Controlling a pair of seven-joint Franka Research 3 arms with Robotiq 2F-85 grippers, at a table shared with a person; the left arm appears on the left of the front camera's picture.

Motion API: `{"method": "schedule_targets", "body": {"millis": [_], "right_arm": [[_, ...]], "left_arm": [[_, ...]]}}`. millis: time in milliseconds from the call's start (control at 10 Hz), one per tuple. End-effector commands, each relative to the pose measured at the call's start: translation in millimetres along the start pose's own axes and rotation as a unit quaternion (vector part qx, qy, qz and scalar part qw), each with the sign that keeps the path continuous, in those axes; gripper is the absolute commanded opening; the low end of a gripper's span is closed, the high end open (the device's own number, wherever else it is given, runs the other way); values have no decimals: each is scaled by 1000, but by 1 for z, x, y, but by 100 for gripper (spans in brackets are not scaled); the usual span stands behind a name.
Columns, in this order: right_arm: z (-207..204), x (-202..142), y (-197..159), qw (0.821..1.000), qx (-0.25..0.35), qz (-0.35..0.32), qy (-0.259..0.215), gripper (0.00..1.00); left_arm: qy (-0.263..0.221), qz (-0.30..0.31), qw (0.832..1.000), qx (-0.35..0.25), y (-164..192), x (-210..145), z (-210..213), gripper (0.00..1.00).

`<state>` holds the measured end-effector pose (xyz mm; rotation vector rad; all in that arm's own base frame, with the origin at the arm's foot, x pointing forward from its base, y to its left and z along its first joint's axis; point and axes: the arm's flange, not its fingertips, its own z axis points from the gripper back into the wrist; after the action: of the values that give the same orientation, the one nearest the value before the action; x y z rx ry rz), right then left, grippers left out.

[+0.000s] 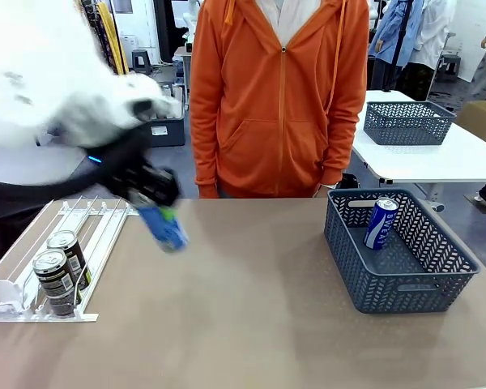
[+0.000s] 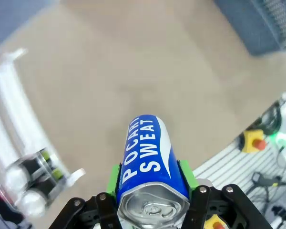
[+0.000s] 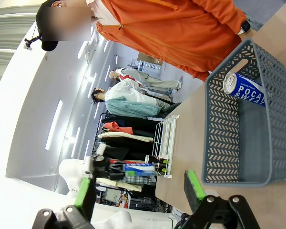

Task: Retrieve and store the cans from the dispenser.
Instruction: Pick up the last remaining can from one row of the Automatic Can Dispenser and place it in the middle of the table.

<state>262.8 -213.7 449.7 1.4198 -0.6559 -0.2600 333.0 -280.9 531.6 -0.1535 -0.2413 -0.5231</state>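
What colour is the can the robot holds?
The can is blue with white lettering, silver top; clearest in the left wrist view.

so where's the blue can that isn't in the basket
The blue can is clamped in the left gripper, over the table's left side in the front view, just right of the dispenser and its two dark cans.

A brown bench [image 1: 251, 324] fills the foreground under even indoor light. Beyond it to the right stands a second, white bench [image 1: 462, 158] carrying a dark grey mesh basket [image 1: 407, 123], with a cardboard box [image 1: 480, 120] just beside its far end. The floor [image 1: 460, 219] between the two benches is bluish grey. Farther back on the left, a dark stool [image 1: 141, 58] stands by a white wall. In the right wrist view, long light strips [image 3: 54, 125] run along the white ceiling above a rack of hanging clothes [image 3: 119, 138].
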Motion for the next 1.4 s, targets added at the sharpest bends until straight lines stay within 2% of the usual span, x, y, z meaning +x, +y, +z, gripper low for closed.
{"method": "schedule_targets", "body": {"millis": [0, 100, 200, 400, 500, 800, 900, 1000, 1100, 1300], "right_arm": [[-1, 3, 4, 1000, 9, 0, -7, 100], [-1, 3, 4, 1000, 9, 0, -7, 100], [-1, 3, 4, 1000, 9, 0, -7, 100], [-1, 3, 4, 1000, 9, 0, -7, 100], [-1, 3, 4, 1000, 9, 0, -7, 100], [-1, 3, 4, 1000, 9, 0, -7, 100], [-1, 3, 4, 1000, 9, 0, -7, 100], [-1, 3, 4, 1000, 9, 0, -7, 100], [-1, 3, 4, 1000, 9, 0, -7, 100], [-1, 3, 4, 1000, 9, 0, -7, 100]], "left_arm": [[51, -51, 997, 41, -34, 38, -47, 0], [68, -72, 994, 54, -53, 41, -75, 0], [87, -85, 992, 32, -65, 42, -99, 0], [132, -124, 983, 28, -75, 37, -138, 0], [119, -125, 984, 33, -73, 41, -140, 0], [121, -114, 986, 24, -72, 44, -149, 0], [120, -112, 986, 21, -72, 45, -149, 16], [122, -113, 986, 23, -73, 44, -150, 71], [120, -116, 986, 25, -74, 43, -148, 100], [116, -117, 986, 28, -74, 43, -148, 100]]}}
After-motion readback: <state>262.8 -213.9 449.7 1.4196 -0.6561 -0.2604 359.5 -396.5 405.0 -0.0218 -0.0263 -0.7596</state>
